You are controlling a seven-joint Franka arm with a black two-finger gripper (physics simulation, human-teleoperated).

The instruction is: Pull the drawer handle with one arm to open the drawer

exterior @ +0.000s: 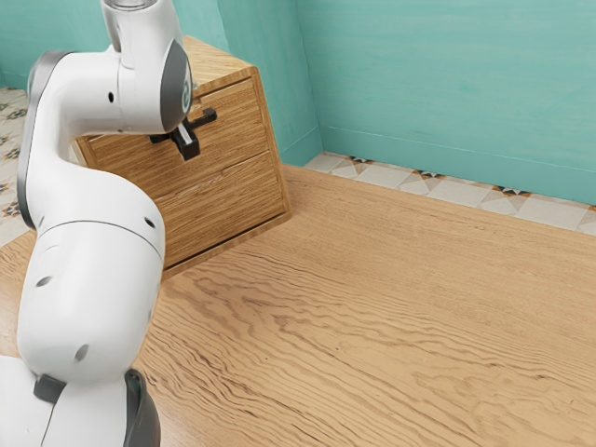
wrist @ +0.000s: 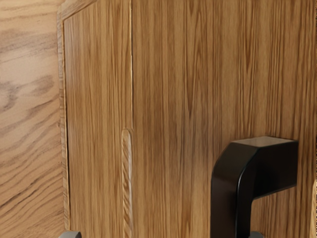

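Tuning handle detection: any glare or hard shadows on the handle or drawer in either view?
Exterior view: soft, even light, no glare on the drawer; the handle reads flat black. Wrist view: the handle shows a pale sheen on its top face and casts a faint shadow on the drawer wood beside it.

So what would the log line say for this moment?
step: reach handle | gripper: at the black handle of upper drawer | drawer: looks shut
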